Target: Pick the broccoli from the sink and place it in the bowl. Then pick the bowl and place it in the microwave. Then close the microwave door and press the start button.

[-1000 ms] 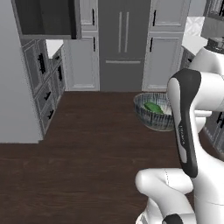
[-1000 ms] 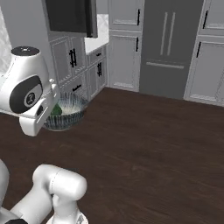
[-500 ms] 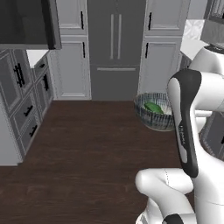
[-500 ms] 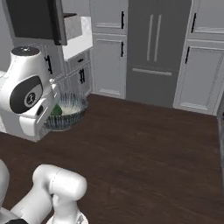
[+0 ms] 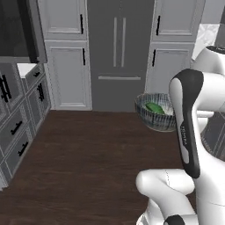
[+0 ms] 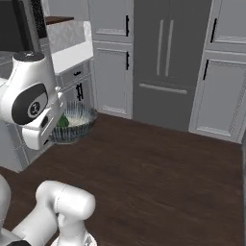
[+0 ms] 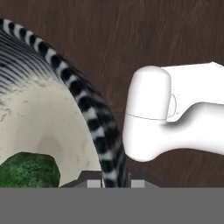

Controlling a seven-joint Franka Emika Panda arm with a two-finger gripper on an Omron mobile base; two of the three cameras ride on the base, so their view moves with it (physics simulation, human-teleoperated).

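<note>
The striped bowl (image 5: 154, 115) hangs in the air above the dark wood floor, and my gripper (image 7: 113, 183) is shut on its rim (image 7: 93, 114). The green broccoli (image 5: 154, 107) lies inside it on the pale speckled bottom, and it also shows at the bowl (image 6: 73, 127) as the broccoli (image 6: 62, 122) and close up as the broccoli (image 7: 29, 170). The microwave (image 6: 17, 21), with its speckled control strip, is at the upper left. The dark glass microwave door (image 5: 18, 30) stands high on the left.
A tall grey fridge (image 5: 119, 52) flanked by grey cabinets (image 5: 67, 55) stands straight ahead. Drawer cabinets (image 5: 17, 127) run along the left, and a white counter (image 6: 72, 54) lies beyond the bowl. The wood floor (image 6: 158, 168) spreads wide between them.
The whole picture has shifted as the base drives, bringing the fridge wall nearer and the microwave into the upper left. The bowl with the broccoli stays held in the same place by the arm.
</note>
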